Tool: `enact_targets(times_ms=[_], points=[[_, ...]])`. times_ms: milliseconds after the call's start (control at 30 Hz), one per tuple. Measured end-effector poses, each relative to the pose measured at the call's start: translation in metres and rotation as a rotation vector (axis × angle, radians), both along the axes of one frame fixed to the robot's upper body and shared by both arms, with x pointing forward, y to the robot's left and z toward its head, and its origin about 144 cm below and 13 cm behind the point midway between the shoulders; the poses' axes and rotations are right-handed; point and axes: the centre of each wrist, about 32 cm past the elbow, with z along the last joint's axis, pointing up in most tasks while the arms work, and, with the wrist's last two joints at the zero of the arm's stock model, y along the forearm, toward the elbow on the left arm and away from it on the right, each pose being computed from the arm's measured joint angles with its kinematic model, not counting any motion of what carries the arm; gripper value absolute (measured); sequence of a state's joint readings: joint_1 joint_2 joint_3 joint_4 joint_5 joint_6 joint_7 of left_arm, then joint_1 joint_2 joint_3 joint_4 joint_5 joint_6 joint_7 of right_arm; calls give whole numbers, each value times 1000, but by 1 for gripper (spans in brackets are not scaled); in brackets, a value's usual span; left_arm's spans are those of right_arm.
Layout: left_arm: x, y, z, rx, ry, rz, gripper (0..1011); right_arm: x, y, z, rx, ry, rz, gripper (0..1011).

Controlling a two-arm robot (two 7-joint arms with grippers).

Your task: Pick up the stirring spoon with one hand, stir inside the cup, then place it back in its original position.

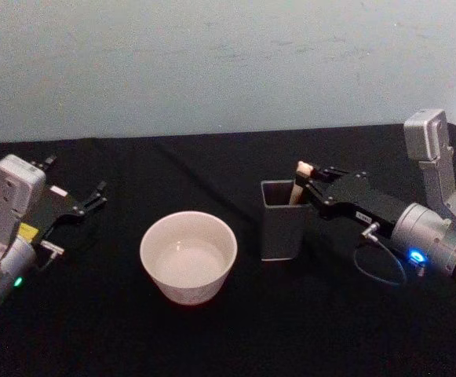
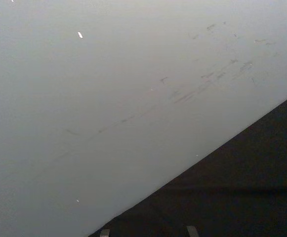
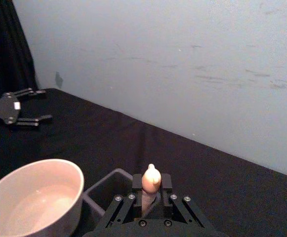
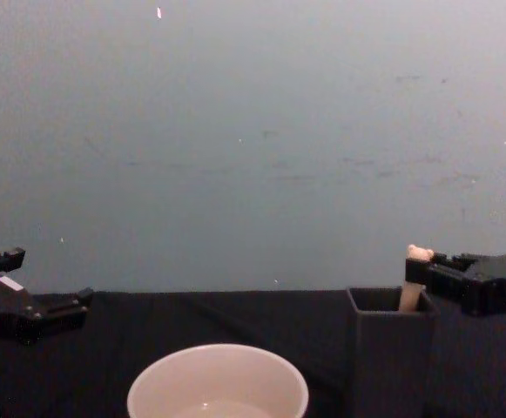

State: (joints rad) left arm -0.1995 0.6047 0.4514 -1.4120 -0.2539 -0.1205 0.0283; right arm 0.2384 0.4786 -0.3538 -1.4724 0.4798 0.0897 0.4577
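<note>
In right tool [image 3: 151, 181], stirring spoon [image 3: 151, 174], within holder [image 1: 282, 232]

No legible text or labels

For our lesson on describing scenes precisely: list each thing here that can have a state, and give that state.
stirring spoon: standing in the holder, handle gripped.
cup: upright, no spoon in it.
holder: upright, spoon inside.
right gripper: shut on the spoon's handle, above the holder.
left gripper: open, holding nothing, parked at the left of the table.
</note>
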Motion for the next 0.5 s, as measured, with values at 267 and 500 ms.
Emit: enact_targets(times_ms=[267, 500], points=[[0, 0, 0, 0, 0, 0, 1001, 2, 4, 9, 41, -10, 30, 221], [0, 0, 0, 0, 0, 0, 1001, 3, 1, 21, 71, -35, 29, 218]])
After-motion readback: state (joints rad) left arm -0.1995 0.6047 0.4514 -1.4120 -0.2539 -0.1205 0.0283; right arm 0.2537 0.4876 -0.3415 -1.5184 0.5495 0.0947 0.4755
